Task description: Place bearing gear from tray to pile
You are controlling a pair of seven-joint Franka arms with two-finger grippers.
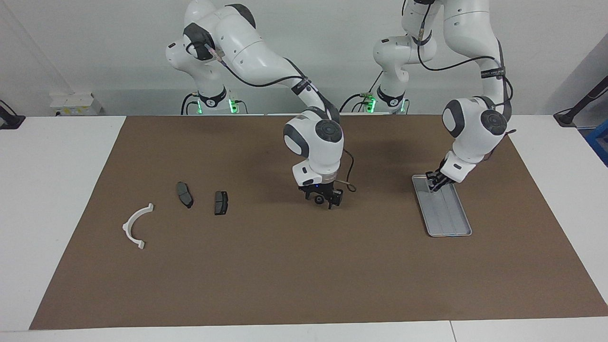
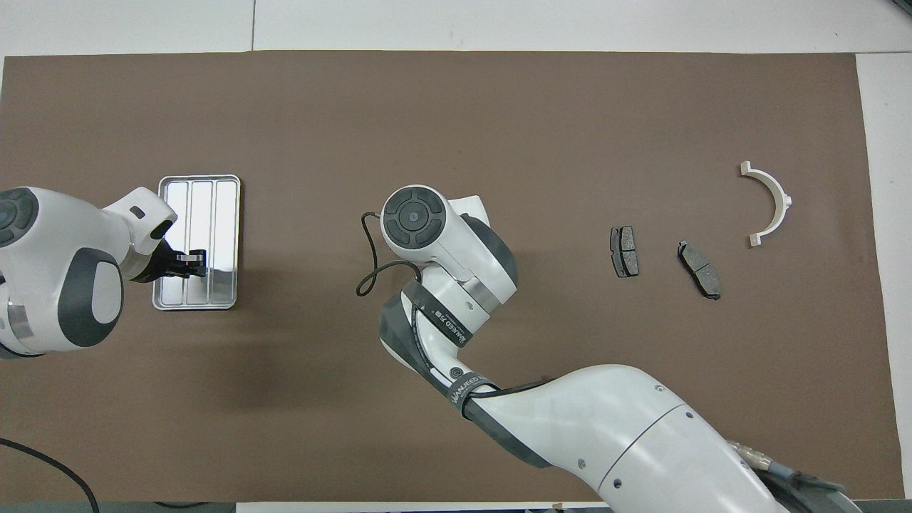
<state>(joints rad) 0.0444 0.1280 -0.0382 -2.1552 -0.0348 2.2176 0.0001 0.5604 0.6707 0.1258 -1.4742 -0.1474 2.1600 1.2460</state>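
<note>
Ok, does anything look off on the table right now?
The small dark bearing gear is at the right gripper mid-mat, away from both tray and pile. The left gripper is shut over the tray's end nearer the robots, which looks bare. Nothing is spilled or damaged.

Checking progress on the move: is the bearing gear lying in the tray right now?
No: the tray shows only bare ridges, and the small dark bearing gear sits at the right hand mid-mat.
</note>
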